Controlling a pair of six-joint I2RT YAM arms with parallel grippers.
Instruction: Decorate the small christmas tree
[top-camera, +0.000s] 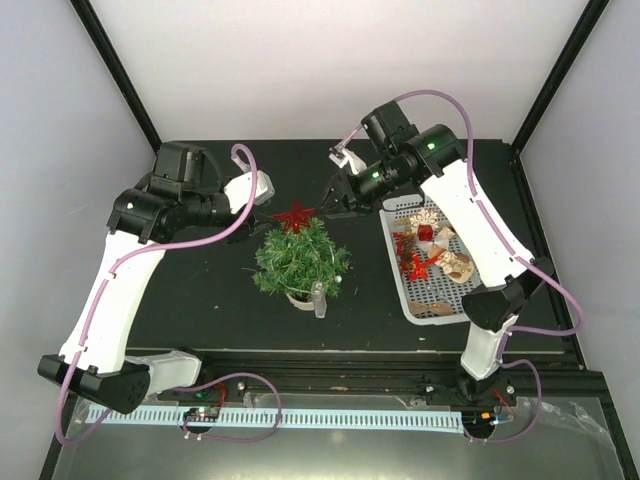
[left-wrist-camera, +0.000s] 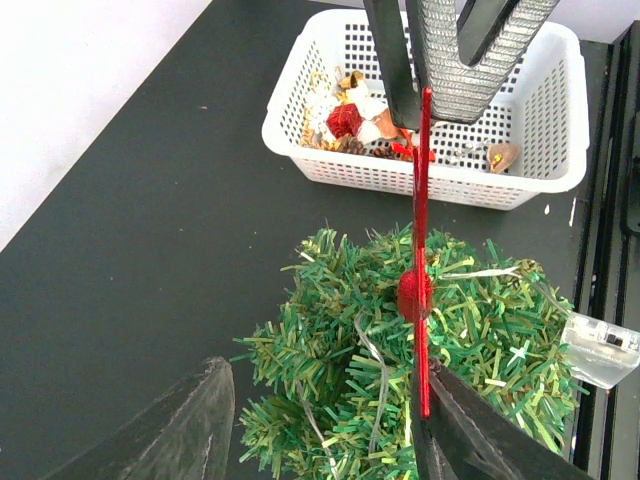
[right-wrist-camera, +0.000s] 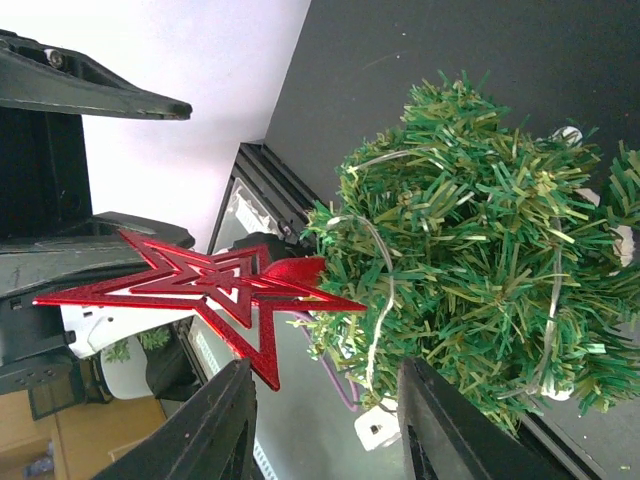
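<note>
The small christmas tree (top-camera: 300, 258), bushy green in a cream pot, stands mid-table with a red glitter star (top-camera: 295, 217) on its top. My left gripper (top-camera: 262, 205) is just left of the star and my right gripper (top-camera: 335, 192) is just right of it. In the left wrist view the gripper (left-wrist-camera: 322, 370) is open over the tree (left-wrist-camera: 340, 400). The star (left-wrist-camera: 422, 250) shows edge-on, its lower point against the right finger (left-wrist-camera: 470, 440). In the right wrist view the gripper (right-wrist-camera: 325, 365) is open and empty, with the star (right-wrist-camera: 200, 290) and tree (right-wrist-camera: 480, 250) beyond it.
A white mesh basket (top-camera: 395, 265) of ornaments stands right of the tree; it also shows in the left wrist view (left-wrist-camera: 300, 120). A clear battery box (top-camera: 320, 300) on a thin light wire lies at the tree's near side. White walls and black frame posts surround the table.
</note>
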